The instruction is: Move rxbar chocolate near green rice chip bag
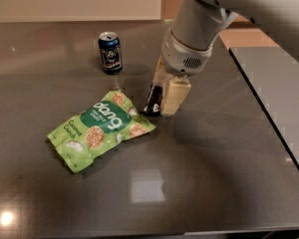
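The green rice chip bag (100, 129) lies flat on the dark table, left of centre, with white "dang" lettering. My gripper (161, 102) hangs from the grey arm just right of the bag's upper right corner. It is opening around the rxbar chocolate (153, 100), a small black bar upright between the cream fingers (175, 95). The bar's lower end is a few centimetres above the tabletop, close to the bag's edge.
A dark blue soda can (110, 52) stands upright behind the bag, near the back of the table (214, 173). A lighter grey surface (274, 88) adjoins the table on the right.
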Tool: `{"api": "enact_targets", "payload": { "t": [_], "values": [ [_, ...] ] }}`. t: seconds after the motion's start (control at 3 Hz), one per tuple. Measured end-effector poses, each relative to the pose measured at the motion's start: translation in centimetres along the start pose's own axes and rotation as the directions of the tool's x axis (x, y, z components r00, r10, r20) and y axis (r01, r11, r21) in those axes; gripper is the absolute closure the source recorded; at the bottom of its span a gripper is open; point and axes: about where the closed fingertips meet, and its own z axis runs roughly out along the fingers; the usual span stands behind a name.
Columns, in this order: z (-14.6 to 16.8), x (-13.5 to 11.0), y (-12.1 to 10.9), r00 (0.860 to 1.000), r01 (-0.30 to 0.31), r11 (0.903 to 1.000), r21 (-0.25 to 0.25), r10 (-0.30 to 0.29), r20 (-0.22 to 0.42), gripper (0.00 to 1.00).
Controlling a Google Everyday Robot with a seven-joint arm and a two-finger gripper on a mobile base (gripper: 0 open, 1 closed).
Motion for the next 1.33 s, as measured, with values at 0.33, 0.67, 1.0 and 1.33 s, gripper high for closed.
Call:
{"api": "enact_targets", "payload": {
  "t": [0.33, 0.67, 1.0, 1.33],
  "values": [
    [-0.03, -0.09, -0.03, 1.000, 0.002, 1.0000, 0.004, -0.002, 0.000, 0.36],
    [-0.02, -0.18, -0.05, 1.000, 0.004, 1.0000, 0.007, -0.004, 0.001, 0.13],
    [-0.01, -0.27, -0.07, 1.000, 0.005, 0.9999, 0.009, -0.005, 0.001, 0.00],
    [-0.01, -0.27, -0.08, 1.000, 0.005, 0.9999, 0.009, -0.005, 0.001, 0.00]
  ]
}}
